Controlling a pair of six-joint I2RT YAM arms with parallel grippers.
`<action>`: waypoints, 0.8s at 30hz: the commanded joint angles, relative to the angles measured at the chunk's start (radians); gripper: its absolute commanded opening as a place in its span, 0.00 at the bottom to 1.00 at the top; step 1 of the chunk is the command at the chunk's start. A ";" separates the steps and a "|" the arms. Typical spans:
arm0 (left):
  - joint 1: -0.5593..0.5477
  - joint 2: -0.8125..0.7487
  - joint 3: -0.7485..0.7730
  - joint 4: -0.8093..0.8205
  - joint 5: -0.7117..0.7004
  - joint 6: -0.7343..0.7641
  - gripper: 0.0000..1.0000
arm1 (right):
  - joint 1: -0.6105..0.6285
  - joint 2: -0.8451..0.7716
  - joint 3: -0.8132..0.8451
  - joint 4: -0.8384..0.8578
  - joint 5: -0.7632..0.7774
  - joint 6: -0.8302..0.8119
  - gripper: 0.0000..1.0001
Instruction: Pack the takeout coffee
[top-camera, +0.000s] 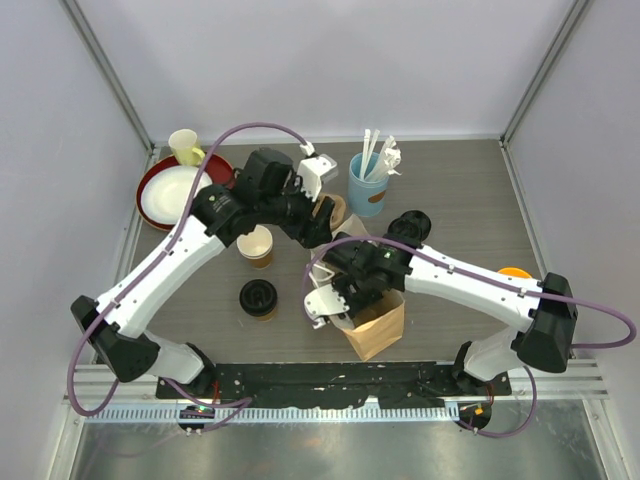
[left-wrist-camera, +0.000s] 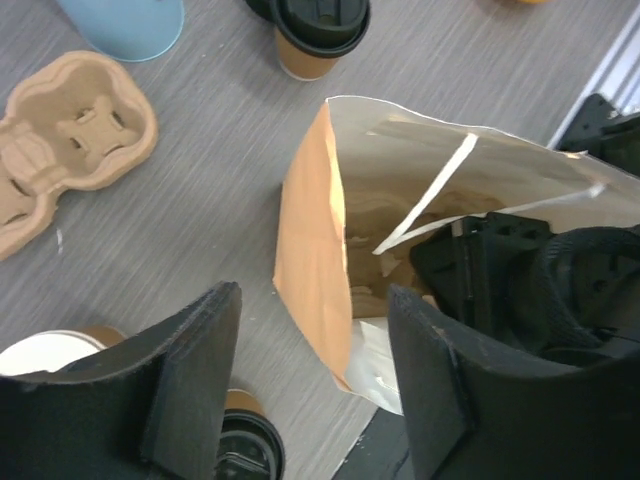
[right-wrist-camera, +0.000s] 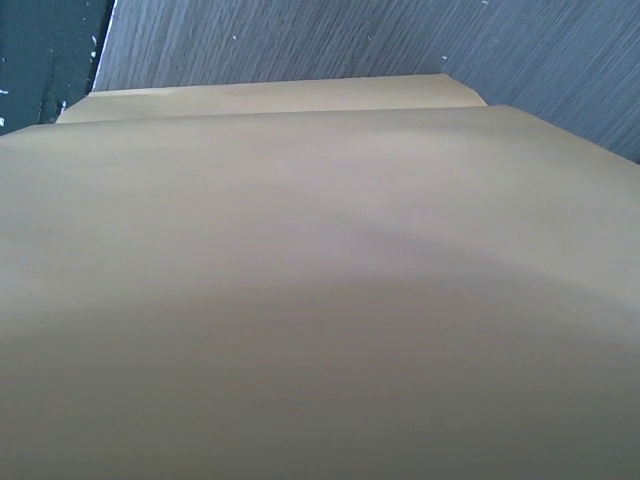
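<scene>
We see one takeout coffee (top-camera: 259, 298) on the table (top-camera: 480, 200) left of the open paper bag (top-camera: 375, 325), the left hand (left-wrist-camera: 312, 300) wide and empty over the bag's mouth, a second takeout coffee (left-wrist-camera: 320, 30) beyond it, and the right hand (top-camera: 335, 305) at the rim, where we cannot tell its grip.

My left claw (left-wrist-camera: 312, 300) is black-fingered. Below it the bag (left-wrist-camera: 305, 250) shows tan outside and silvery white inside. Beyond the claw is a tan lidded cup (left-wrist-camera: 318, 25), its lid black. Left of the claw is a pale-brown carrier (left-wrist-camera: 70, 140) on the streaky grey woodgrain table (left-wrist-camera: 200, 210).
</scene>
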 joint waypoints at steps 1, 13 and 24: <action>-0.027 -0.015 -0.022 -0.036 -0.092 0.060 0.59 | 0.006 -0.019 0.021 0.007 -0.011 -0.017 0.01; -0.044 -0.018 -0.043 -0.052 -0.098 0.079 0.00 | 0.029 0.010 0.073 -0.058 -0.002 -0.010 0.01; 0.089 0.016 0.008 -0.083 0.033 0.088 0.00 | -0.006 0.165 0.139 -0.063 -0.057 0.042 0.01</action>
